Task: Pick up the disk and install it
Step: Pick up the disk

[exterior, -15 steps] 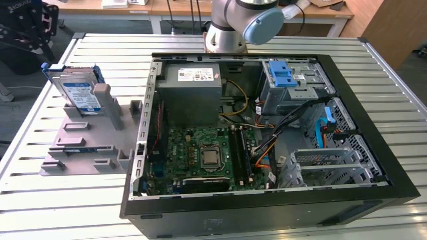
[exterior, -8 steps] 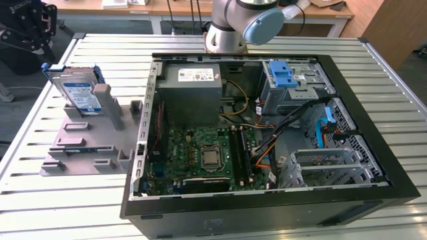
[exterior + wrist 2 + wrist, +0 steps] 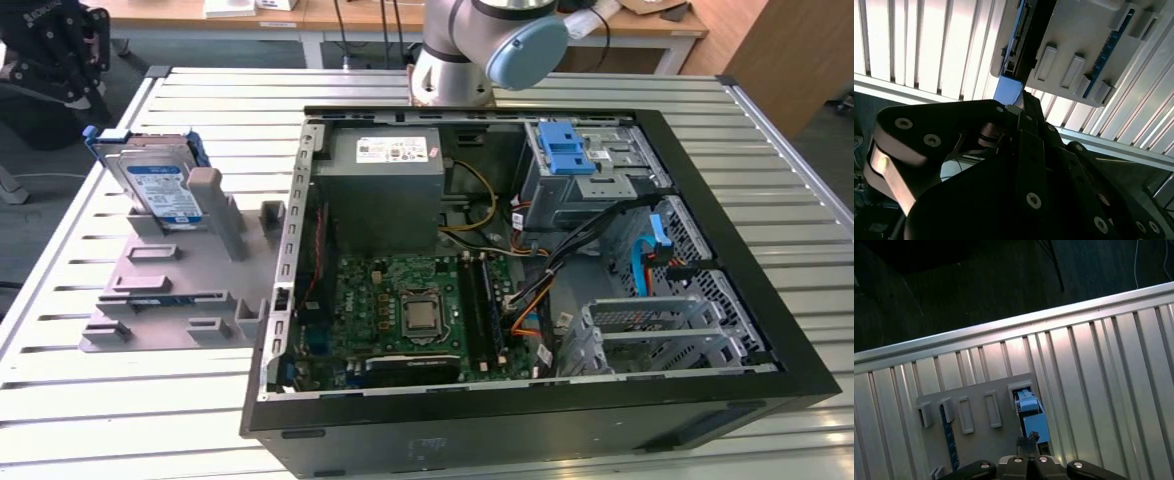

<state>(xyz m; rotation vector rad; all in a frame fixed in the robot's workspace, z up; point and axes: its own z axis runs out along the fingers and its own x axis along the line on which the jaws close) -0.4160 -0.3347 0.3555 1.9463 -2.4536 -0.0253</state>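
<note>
Tool [image 3: 1029, 444] near disk [image 3: 158, 188], on end in grey stand [image 3: 160, 290], long axis upright.

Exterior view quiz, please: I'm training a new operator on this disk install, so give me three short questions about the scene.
1. Multiple choice: the disk stands A) upright in the grey fixture beside the computer case; B) flat inside the case; C) leaning on the case's outer wall.
2. Fill in: the latch on the drive bay is ___.
3. True or false: the disk is already installed in the drive bay.
Key: 1 A; 2 blue; 3 false.
</note>
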